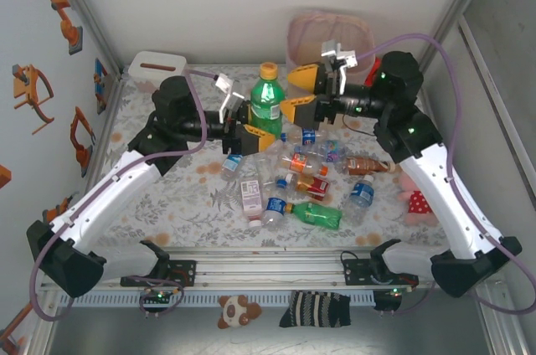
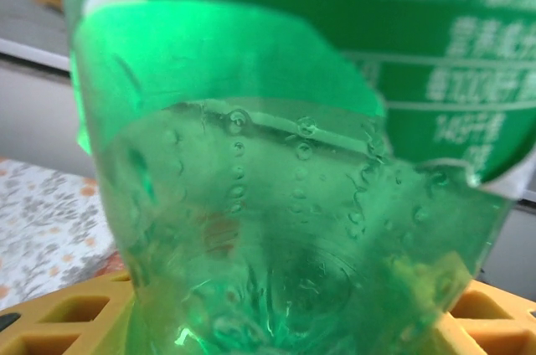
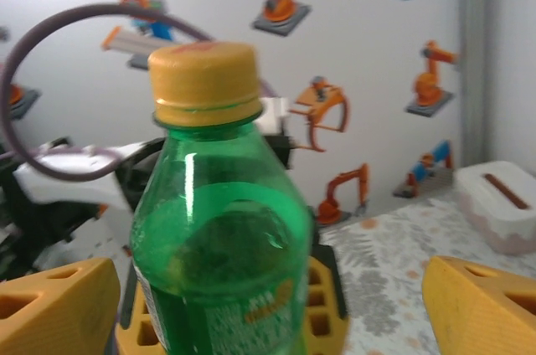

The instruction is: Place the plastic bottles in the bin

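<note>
A green plastic bottle (image 1: 267, 100) with a yellow cap stands upright in the air above the table, and my left gripper (image 1: 258, 126) is shut on its lower body. In the left wrist view the bottle's base (image 2: 285, 204) sits between the yellow fingers (image 2: 59, 321). My right gripper (image 1: 296, 94) is open just right of the bottle, its jaws wide on either side and apart from it; the right wrist view shows the bottle (image 3: 222, 238) between its spread fingers (image 3: 481, 309). Several more bottles (image 1: 308, 177) lie piled on the table. The pink bin (image 1: 328, 37) stands at the back right.
A white tissue box (image 1: 157, 65) sits at the back left, also in the right wrist view (image 3: 498, 204). A red toy (image 1: 373, 69) is beside the bin. A pink plush toy lies at the right. A plush (image 1: 237, 311) and striped sock (image 1: 316, 309) lie below the front rail.
</note>
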